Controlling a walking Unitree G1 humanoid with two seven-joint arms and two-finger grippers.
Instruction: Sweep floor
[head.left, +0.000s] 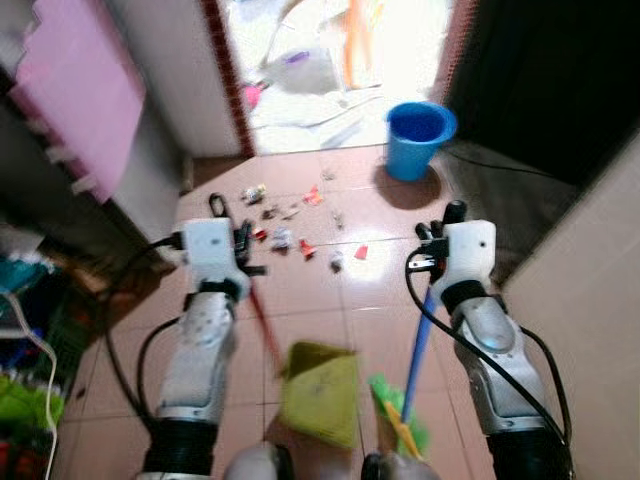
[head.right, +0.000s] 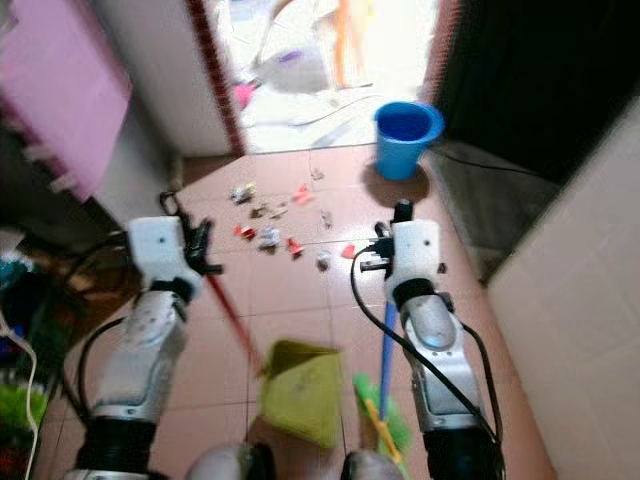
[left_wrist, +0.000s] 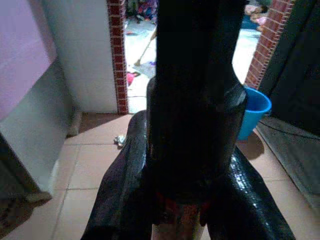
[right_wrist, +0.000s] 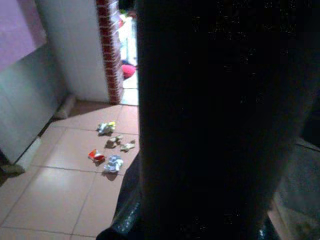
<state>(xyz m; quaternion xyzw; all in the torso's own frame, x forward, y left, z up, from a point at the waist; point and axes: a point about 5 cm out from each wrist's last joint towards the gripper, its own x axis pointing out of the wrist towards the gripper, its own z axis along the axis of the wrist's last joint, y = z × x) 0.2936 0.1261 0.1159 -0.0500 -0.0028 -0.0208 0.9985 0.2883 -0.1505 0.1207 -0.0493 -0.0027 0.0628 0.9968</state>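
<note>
Scraps of litter (head.left: 290, 225) lie scattered on the tiled floor (head.left: 340, 290), far of both arms and near of the blue bucket (head.left: 418, 135) by the doorway; the right tool (head.left: 432, 240) is clamped on the blue handle of the green broom (head.left: 400, 415), whose head trails near, by the robot's feet; the left tool (head.left: 243, 250) is clamped on the red handle of the yellow-green dustpan (head.left: 322, 392); both handles run near-to-far, so, as I judge it, the broom head must swing forward past the grippers to reach the litter, which sits slightly nearer the left arm.
</note>
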